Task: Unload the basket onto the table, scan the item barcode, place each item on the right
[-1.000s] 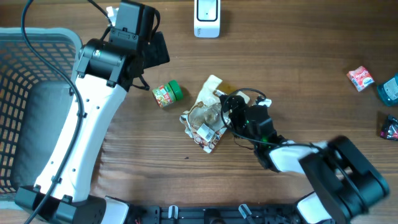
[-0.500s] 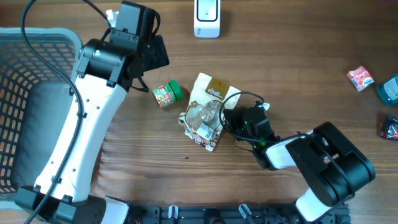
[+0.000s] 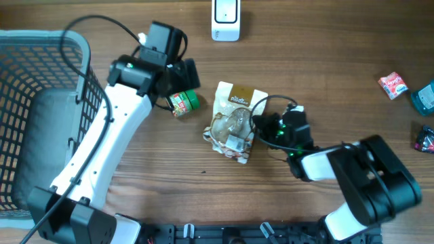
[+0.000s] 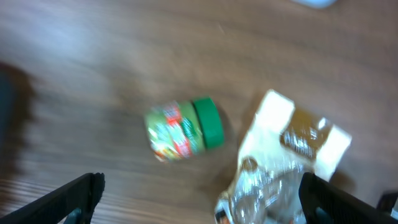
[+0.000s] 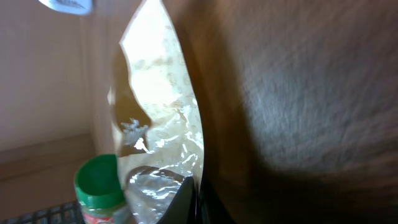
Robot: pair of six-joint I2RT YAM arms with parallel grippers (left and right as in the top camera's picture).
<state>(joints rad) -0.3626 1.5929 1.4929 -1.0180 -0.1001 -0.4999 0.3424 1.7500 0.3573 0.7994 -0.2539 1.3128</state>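
The right gripper (image 3: pixel 263 129) is closed on the near edge of a crinkled clear plastic pouch with a cream and brown label (image 3: pixel 234 116). The rest of the pouch spreads away from its fingertips across the brown wooden table (image 3: pixel 325 61). In the right wrist view the jaws (image 5: pixel 191 198) meet on the pouch's thin edge (image 5: pixel 163 124), and the pouch stands up in front of the camera.

The left gripper (image 3: pixel 184 73) hangs with its jaws spread wide and nothing between them. A small jar with a green lid and a red and green label (image 3: pixel 183 103) lies on its side just below it. In the left wrist view the jar (image 4: pixel 183 129) lies ahead of the two dark fingers (image 4: pixel 78 194) and apart from them. The pouch (image 4: pixel 286 155) lies beside the jar, nearer the other finger.

A white box-shaped device (image 3: pixel 226 17) stands beyond the pouch, well apart from both grippers. A grey mesh basket (image 3: pixel 27 54) sits on the outer side of the left arm. A small red packet (image 3: pixel 392 85) lies far out past the right gripper.
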